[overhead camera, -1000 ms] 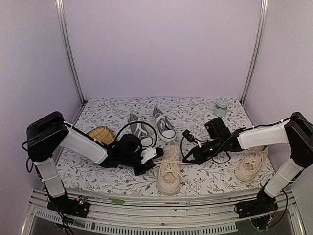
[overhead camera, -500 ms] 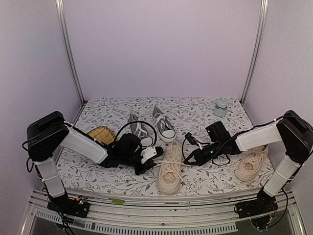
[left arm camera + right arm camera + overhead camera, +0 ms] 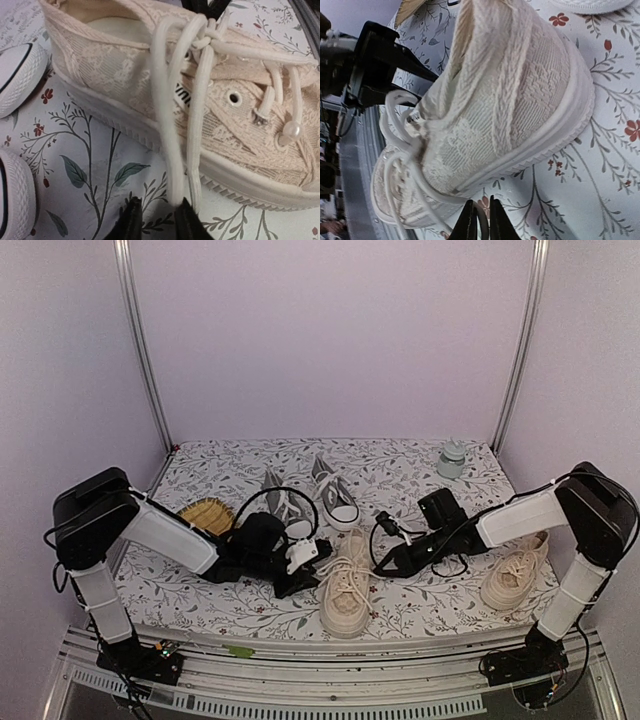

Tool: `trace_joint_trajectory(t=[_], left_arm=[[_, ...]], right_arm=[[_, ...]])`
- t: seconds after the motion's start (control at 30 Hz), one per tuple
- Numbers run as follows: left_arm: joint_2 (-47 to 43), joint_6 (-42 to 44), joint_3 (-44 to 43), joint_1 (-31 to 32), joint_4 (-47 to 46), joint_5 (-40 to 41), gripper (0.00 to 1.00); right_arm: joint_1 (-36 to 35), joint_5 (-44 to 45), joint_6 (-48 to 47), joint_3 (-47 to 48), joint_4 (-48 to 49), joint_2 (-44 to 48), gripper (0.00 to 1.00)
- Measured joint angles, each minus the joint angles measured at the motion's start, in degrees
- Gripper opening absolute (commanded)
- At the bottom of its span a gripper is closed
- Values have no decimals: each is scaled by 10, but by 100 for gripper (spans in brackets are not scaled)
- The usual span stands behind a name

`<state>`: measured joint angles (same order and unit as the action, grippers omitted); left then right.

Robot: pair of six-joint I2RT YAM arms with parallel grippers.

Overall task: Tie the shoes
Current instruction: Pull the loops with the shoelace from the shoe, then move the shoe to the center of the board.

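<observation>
Floral-covered table (image 3: 400,465) fills the lower half of the overhead view. One cream shoe (image 3: 345,585) lies at lower centre, toe toward the bottom edge. Its mate (image 3: 512,578) sits at lower right, well apart. The small grey pair (image 3: 335,497) stands just above centre. Left gripper (image 3: 159,220): jaws narrowly parted around a taut lace loop (image 3: 167,125); hold not determinable. Right gripper (image 3: 481,220): closed, pinching a lace strand (image 3: 442,196) of the centre shoe.

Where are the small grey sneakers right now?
The grey sneakers sit side by side near the middle of the top view, just behind the central cream sneaker.
</observation>
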<state>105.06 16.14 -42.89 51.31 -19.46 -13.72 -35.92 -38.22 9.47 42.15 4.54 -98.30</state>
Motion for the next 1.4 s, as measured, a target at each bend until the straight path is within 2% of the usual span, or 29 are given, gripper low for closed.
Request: trace_joint_trajectory(t=[0.07, 0.17, 0.23, 0.37, 0.5, 0.53, 0.57, 0.6, 0.7, 0.77, 0.9, 0.97, 1.07, 1.2, 1.4], left_arm=[[-16, -2, 12, -2, -1, 0, 53], [-52, -1, 32, -4, -4, 1, 66], [-78, 2, 42, -4, -4, 3, 68], [-132, 4, 52, -4, 7, 4, 70], [-187, 2, 64, -4, 10, 23, 78], [-201, -2, 66, -4, 9, 32, 81], [-216, -7, 66, -4, 5, 52, 93], [-231, -14, 66, -4, -3, 69, 96], [-267, -35, 66, -6, -33, 128, 96], [-293, -50, 70, -10, -69, 160, 96], [-340, -98, 111, -23, -188, 256, 96], [-349, -106, 133, -28, -240, 288, 96], [-344, -104, 144, -31, -280, 316, 96], [-318, -81, 120, -31, -285, 345, 96], [-276, -38, 70, -37, -283, 370, 96]], right_arm=[[2, 8, -3, 1, -13, 7, 36], [8, 24, -16, 2, -41, 40, 49], [10, 35, -18, 7, -54, 65, 55], [10, 61, -22, 38, -72, 95, 63], [2, 104, -7, 86, -71, 76, 71], [-2, 116, -4, 104, -71, 62, 71], [-7, 128, 0, 123, -70, 45, 71], [-12, 139, 2, 141, -70, 28, 71], [-27, 158, 4, 187, -73, -25, 67], [-32, 165, 3, 210, -82, -56, 60], [-37, 164, -3, 229, -111, -88, 16], [-37, 162, -10, 234, -122, -90, 2], [-38, 167, -24, 248, -150, -90, 1], [-21, 167, -75, 259, -199, -83, 1], [84, 150, -196, 353, -299, -89, 1]])
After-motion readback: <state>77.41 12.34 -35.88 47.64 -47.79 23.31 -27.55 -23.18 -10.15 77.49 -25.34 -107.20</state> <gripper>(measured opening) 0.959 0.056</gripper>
